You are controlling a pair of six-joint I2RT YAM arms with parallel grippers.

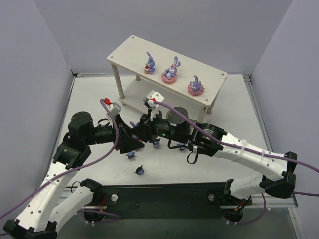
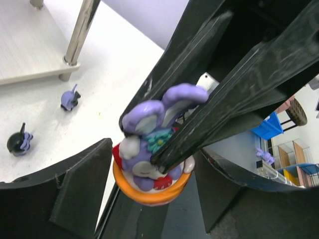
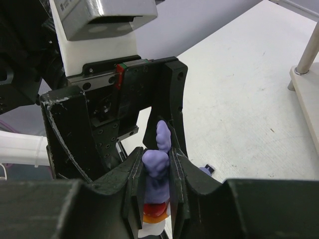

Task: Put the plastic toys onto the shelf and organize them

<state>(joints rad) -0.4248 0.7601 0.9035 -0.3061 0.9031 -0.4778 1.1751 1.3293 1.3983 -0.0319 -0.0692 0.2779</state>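
Observation:
A purple rabbit point(image 3: 158, 167) on an orange base point(image 2: 149, 191) hangs above the table between both arms. My right gripper point(image 3: 158, 172) is shut on its body, ears sticking up past the pads. My left gripper point(image 2: 149, 199) stands open around it, its jaws apart on either side of the base and not touching it. In the top view the two grippers meet at the table's middle point(image 1: 143, 137). The shelf point(image 1: 129, 50) carries three rabbits point(image 1: 149, 63) point(image 1: 171, 71) point(image 1: 196, 85) on its top board. Small dark blue figures point(image 1: 139, 171) point(image 1: 131, 155) lie on the table.
More blue figures point(image 2: 70, 98) point(image 2: 20, 142) sit near the shelf's lower board point(image 2: 25, 45) and its metal leg point(image 2: 79, 30). Another shelf leg point(image 3: 309, 50) stands to the right of my right gripper. Purple cables loop over both arms.

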